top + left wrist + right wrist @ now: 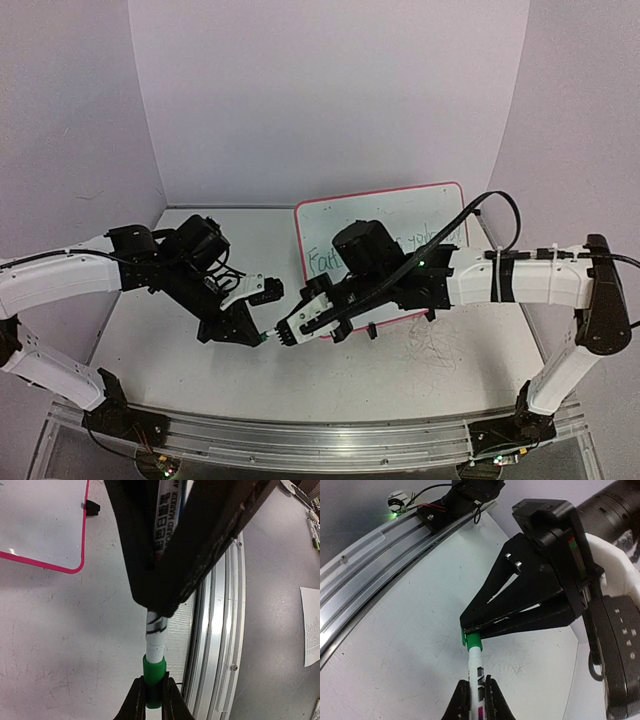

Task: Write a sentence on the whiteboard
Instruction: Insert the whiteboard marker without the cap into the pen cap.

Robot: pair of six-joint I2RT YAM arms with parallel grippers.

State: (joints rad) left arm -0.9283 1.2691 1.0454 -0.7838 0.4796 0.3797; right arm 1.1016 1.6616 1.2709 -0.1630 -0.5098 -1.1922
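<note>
The whiteboard (385, 212), white with a pink-red frame, lies at the back right of the table; its corner also shows in the left wrist view (40, 520). Green handwriting (322, 262) runs across it, partly hidden by my right arm. A white marker (475, 666) with a green cap (474, 642) is held above the table between both grippers. My left gripper (154, 686) is shut on the green cap (153, 672). My right gripper (476, 689) is shut on the white barrel. In the top view the left gripper (257, 338) and the right gripper (288, 334) meet tip to tip.
An aluminium rail (300, 440) runs along the table's near edge, close below the grippers (220, 630). A black clip foot (92, 506) sits at the whiteboard's edge. A sheet of paper (312, 625) lies beyond the rail. Purple walls enclose the back and sides.
</note>
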